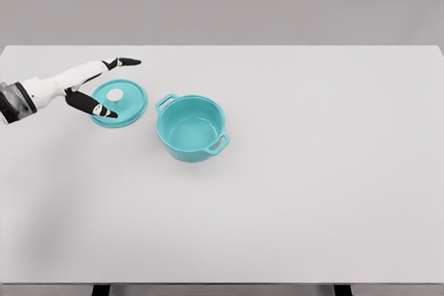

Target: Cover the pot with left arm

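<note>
A teal pot [191, 128] with two side handles stands uncovered on the white table, left of the middle. Its teal lid [123, 101] with a white knob [114, 93] lies flat on the table just left of the pot, a small gap between them. My left hand [114, 88] comes in from the left edge and hovers over the lid's left part. Its fingers are spread wide, the thumb below and the other fingers above the knob, holding nothing. The right arm does not show.
The white table [312, 192] stretches across the view, with its far edge near the top and its front edge at the bottom.
</note>
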Available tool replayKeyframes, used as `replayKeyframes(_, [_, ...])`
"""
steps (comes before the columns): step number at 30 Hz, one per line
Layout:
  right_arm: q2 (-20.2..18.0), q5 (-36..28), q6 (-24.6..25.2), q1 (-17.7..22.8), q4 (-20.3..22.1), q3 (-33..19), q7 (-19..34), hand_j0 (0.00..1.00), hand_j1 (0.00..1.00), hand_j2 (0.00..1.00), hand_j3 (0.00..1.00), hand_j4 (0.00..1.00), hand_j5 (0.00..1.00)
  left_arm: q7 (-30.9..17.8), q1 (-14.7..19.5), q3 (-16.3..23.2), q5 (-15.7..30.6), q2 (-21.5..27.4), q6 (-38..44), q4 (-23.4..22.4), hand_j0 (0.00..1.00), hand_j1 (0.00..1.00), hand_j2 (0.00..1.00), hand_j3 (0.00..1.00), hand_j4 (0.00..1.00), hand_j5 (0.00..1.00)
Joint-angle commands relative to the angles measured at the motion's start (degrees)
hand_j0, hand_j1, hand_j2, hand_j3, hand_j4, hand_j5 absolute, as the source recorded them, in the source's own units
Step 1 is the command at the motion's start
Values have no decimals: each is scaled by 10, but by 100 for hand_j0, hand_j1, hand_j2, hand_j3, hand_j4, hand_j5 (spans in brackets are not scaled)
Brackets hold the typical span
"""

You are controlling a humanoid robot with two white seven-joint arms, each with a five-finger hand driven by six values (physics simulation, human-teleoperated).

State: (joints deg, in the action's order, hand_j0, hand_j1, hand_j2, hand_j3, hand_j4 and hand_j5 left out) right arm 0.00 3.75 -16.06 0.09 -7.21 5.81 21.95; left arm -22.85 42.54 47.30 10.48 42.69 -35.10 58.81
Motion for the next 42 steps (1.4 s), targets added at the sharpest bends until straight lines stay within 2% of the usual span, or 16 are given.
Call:
replayKeyframes(1, [0, 0, 0, 0, 0, 0, 0, 100, 100, 100, 100, 100, 100, -5, 0, -3, -4, -2, 1, -19, 97, 97, 97, 97, 97, 97])
replayKeyframes(4, [0, 0, 0, 0, 0, 0, 0, 100, 100, 100, 100, 100, 100, -6, 10, 3, -4, -12, 1, -60, 96, 96, 96, 96, 96, 96])
replayKeyframes(7, [0, 0, 0, 0, 0, 0, 0, 100, 100, 100, 100, 100, 100, -6, 17, 4, -6, -12, 5, -63, 83, 83, 83, 83, 83, 83])
replayKeyframes(8, [0, 1, 0, 0, 0, 0, 0, 100, 100, 100, 100, 100, 100, -6, 17, 4, -31, -13, 10, -63, 79, 79, 79, 79, 79, 79])
replayKeyframes(10, [0, 0, 0, 0, -1, 0, 0, 100, 100, 100, 100, 100, 100, -6, 18, 3, -48, -21, 17, -64, 79, 79, 79, 79, 79, 79])
replayKeyframes(22, [0, 0, 0, 0, 0, 0, 0, 100, 100, 100, 100, 100, 100, -8, 28, 3, -41, -26, 26, -73, 81, 81, 81, 81, 81, 81])
replayKeyframes(24, [0, 0, 0, 0, 0, 0, 0, 100, 100, 100, 100, 100, 100, -26, 29, 3, -41, -26, 49, -73, 81, 81, 81, 81, 81, 81])
replayKeyframes(30, [0, 0, 0, 0, 0, 0, 0, 100, 100, 100, 100, 100, 100, -35, 29, 5, -12, -27, 58, -80, 80, 80, 80, 80, 80, 80])
replayKeyframes(42, [0, 0, 0, 0, 0, 0, 0, 100, 100, 100, 100, 100, 100, -30, 29, 3, -10, -45, 57, -85, 79, 79, 79, 79, 79, 79])
